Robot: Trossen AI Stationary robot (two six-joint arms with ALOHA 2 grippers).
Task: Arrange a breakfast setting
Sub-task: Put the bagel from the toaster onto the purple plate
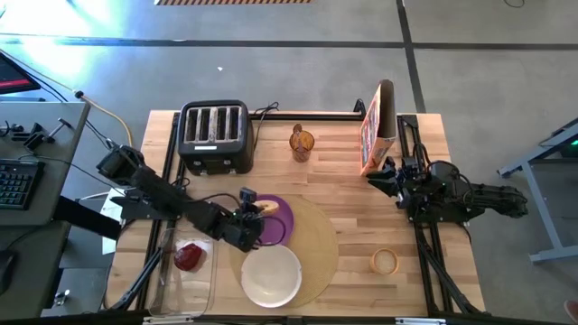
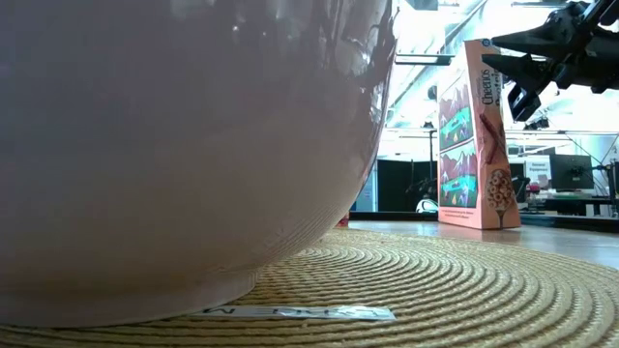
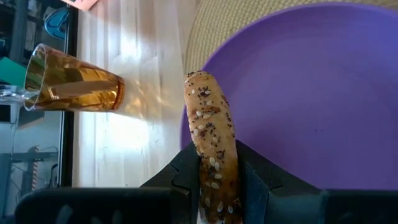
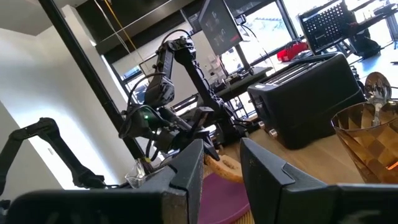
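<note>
One bagel half (image 3: 213,143) pinched on edge in the left pincer (image 1: 246,209), at the purple plate's (image 1: 282,219) toaster-side rim | risk: let go upright, it could roll off the plate onto the surface, toward the amber cup (image 3: 73,87) | right pincer (image 1: 390,177) narrow, holding nothing, beside the cereal box (image 1: 377,126), well clear of the plate

The white bowl (image 2: 184,145) sits on the woven tan placemat (image 2: 435,290). Beyond the placemat a cereal box (image 2: 476,135) stands upright, a dark gripper (image 2: 522,68) just to the right of its upper part.
</note>
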